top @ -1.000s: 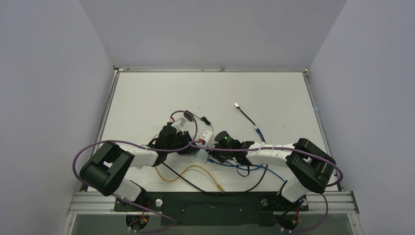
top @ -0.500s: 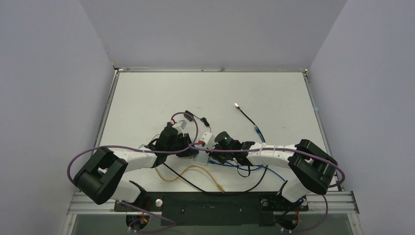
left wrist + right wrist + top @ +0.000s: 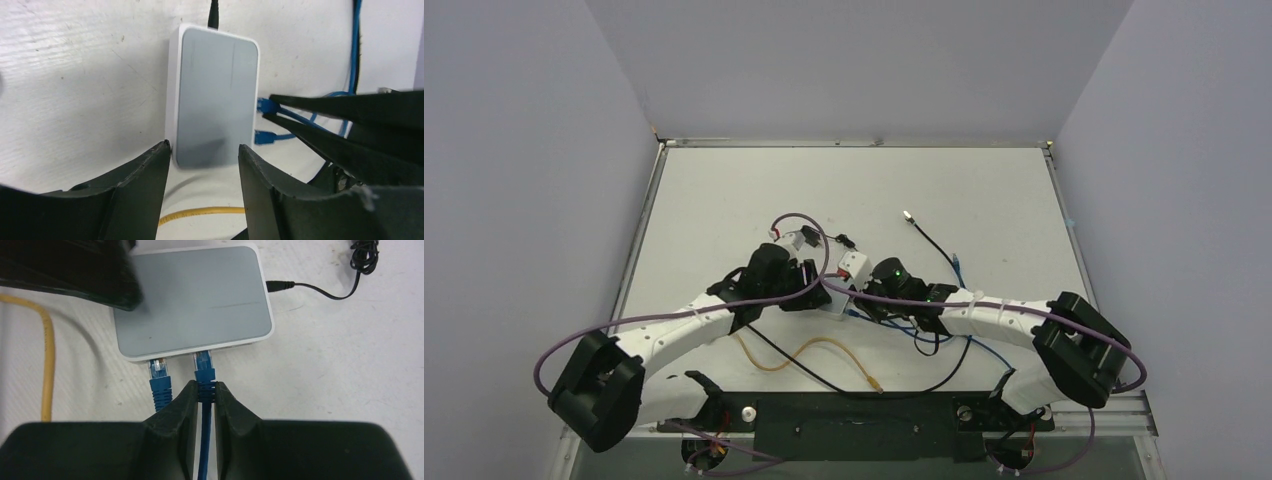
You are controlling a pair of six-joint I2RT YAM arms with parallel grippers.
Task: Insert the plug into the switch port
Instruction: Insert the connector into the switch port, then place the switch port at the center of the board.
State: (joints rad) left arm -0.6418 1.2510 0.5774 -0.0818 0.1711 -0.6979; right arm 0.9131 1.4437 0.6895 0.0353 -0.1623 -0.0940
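While the right gripper is pinching the plug at the port and the left gripper is straddling the switch, jaws spread (no firm grip, apparently), seating is calling for a straight push.

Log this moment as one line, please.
left gripper: open at switch | right gripper: shut on cable behind plug | plug: at port, seating unclear | second plug: beside it
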